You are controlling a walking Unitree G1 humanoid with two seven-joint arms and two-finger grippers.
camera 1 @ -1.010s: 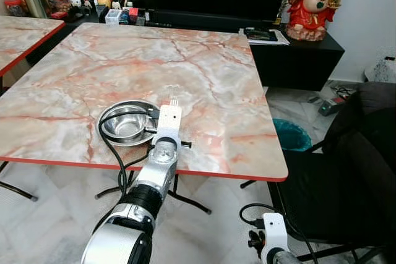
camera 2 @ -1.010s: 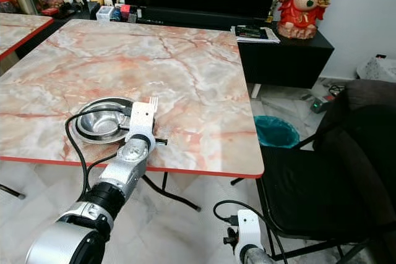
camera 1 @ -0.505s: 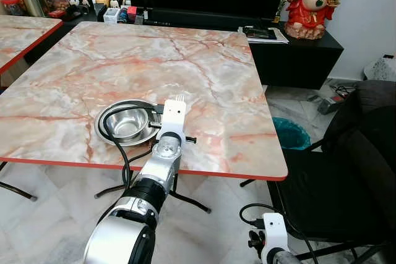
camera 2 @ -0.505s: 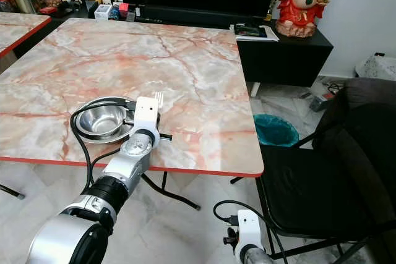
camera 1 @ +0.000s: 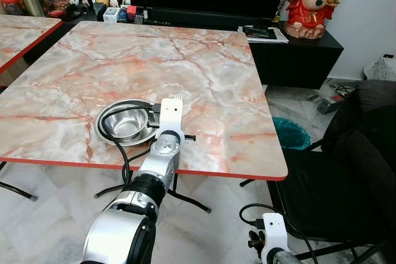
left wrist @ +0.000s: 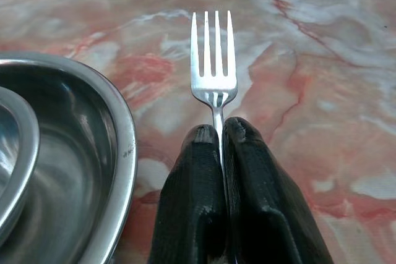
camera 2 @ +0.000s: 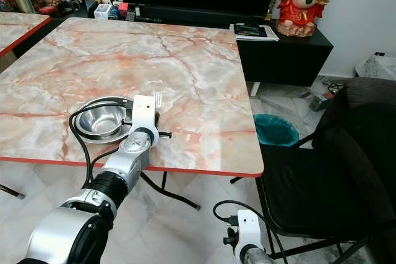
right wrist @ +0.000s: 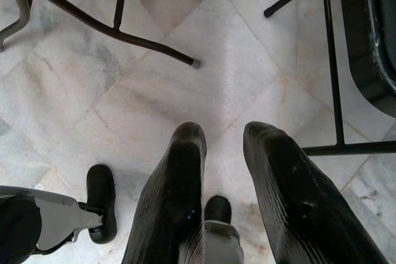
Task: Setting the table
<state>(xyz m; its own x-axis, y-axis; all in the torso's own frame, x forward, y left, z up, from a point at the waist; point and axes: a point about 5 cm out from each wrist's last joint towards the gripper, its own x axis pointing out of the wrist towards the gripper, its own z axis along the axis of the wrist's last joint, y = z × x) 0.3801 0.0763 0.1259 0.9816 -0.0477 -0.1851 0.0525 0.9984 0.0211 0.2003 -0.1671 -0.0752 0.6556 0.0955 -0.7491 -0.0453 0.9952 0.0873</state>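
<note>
Clamped together on the thin neck of a silver four-tined metal fork (left wrist: pixel 215 66), the left gripper (left wrist: pixel 221 134) held it just over the pink-veined marble table with a red edge (camera 1: pixel 223 72), tines pointing away, beside a shallow round steel plate (left wrist: pixel 120 146) holding a steel bowl (camera 1: pixel 125 123). Light, stiff and slick, the fork probably needs that grip near its neck to stop it twisting. Parted, the right gripper (right wrist: pixel 224 137) hung idle over the floor.
</note>
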